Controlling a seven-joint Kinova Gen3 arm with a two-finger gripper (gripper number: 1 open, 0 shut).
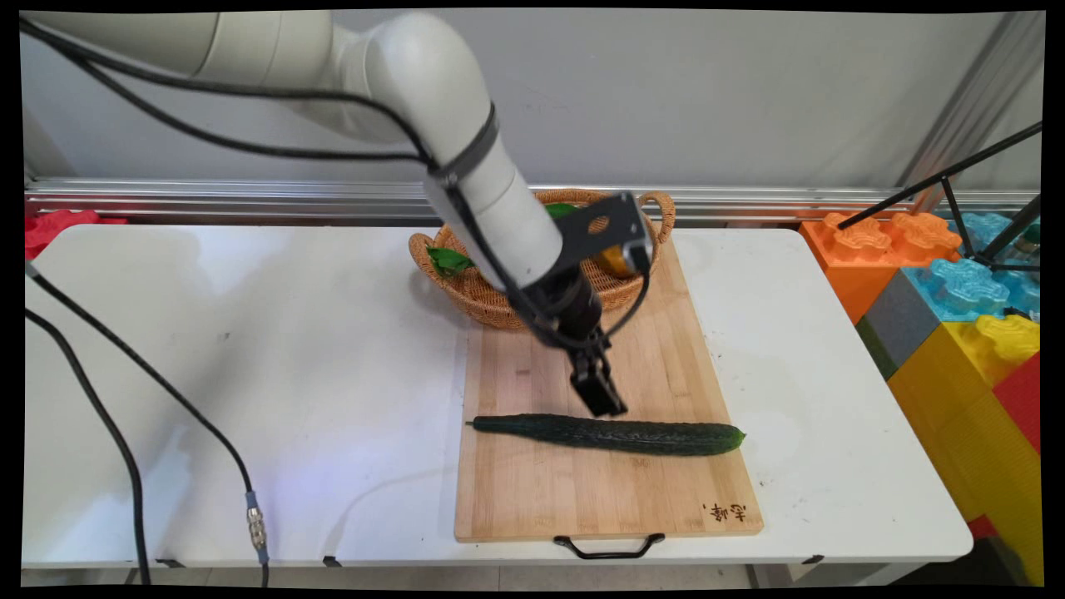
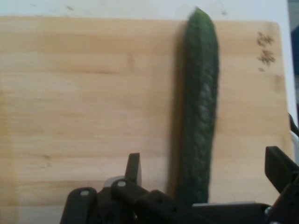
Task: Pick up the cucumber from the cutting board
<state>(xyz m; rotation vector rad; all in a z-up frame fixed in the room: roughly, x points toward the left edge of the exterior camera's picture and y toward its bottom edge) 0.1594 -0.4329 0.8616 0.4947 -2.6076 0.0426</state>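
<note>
Cucumber (image 1: 616, 434) lies along the cutting board (image 1: 532, 499); gripper (image 1: 606, 408) hovers above, jaws wide, its near end hidden behind the linkage.

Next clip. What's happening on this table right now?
A white robot arm has its black two-finger gripper lowered just above a long dark green cucumber that lies lengthwise across a rectangular bamboo cutting board. In the hand view the jaws stand open, one on each side of the cucumber, which is not gripped. On the board's far end sits a woven wicker basket holding green leaves and something yellowish. Coloured plastic blocks are stacked off the table's right end.
</note>
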